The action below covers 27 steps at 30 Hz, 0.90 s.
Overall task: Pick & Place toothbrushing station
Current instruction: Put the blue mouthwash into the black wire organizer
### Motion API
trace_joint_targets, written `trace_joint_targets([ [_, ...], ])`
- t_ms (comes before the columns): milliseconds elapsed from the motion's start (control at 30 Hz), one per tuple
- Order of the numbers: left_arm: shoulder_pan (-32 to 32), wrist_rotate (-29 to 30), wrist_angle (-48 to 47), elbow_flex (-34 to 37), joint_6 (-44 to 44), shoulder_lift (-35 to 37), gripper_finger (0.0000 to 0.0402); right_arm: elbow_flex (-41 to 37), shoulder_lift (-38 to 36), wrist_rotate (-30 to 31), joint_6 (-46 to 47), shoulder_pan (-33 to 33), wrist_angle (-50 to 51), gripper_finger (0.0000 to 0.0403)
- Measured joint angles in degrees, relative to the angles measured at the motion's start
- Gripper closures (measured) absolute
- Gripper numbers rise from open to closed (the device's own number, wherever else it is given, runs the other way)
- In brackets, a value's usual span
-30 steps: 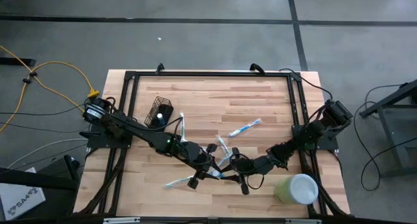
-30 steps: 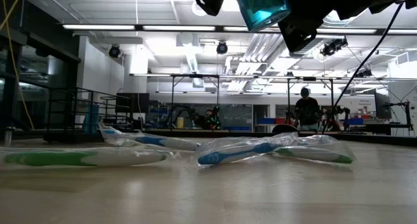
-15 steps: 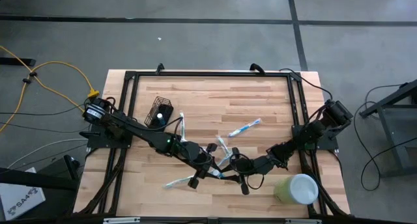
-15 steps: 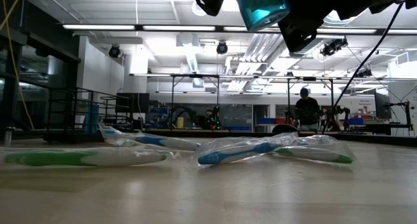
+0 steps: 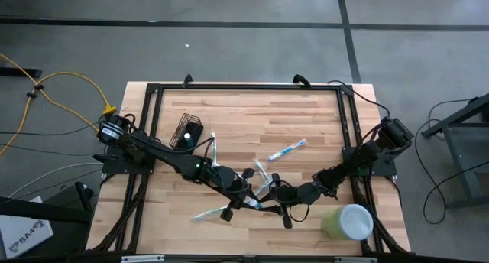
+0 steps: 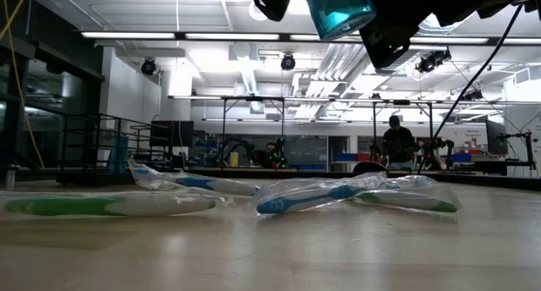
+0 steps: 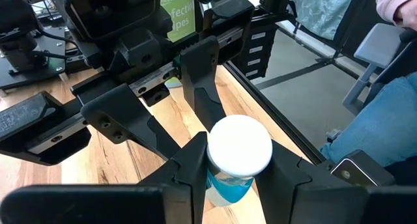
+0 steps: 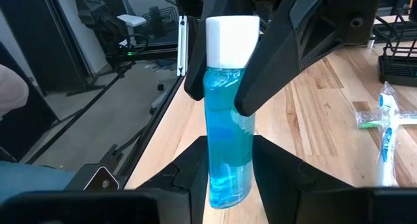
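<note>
Right wrist view: right hand [image 8: 225, 160] and left hand [image 8: 225, 71] both gripping blue bottle [image 8: 228, 113]; mesh holder [image 5: 188, 131] sitting well apart on bench [image 5: 306, 118]. Likely light, rigid; gripping by rim advised.

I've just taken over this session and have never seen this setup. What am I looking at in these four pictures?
Two dark robot arms work over a wooden table. One picture looks straight down on it, one looks level across the tabletop, and one comes from a camera on each arm's wrist. On the table lie wrapped toothbrushes, a small black mesh holder at the back left, and a pale green cup at the front right. The arms meet in the middle above the table. The right gripper holds a blue bottle by its lower body. The left gripper clasps it just under the white cap. It looks like a handover.
</note>
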<state>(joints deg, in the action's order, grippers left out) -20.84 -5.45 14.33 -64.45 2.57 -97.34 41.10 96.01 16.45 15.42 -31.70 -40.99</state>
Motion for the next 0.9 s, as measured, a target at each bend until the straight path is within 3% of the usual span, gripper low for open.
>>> trace_joint_targets([
  [667,-0.10,-0.04,0.00,0.00,0.00,0.00,0.0309,0.00,0.00,-1.41,-0.07,0.03,0.00,0.0296],
  [900,-0.44,-0.46,-0.34,0.00,0.00,0.04,0.0309,-0.02,0.00,-2.01,-0.19,-0.07,0.13,0.0257],
])
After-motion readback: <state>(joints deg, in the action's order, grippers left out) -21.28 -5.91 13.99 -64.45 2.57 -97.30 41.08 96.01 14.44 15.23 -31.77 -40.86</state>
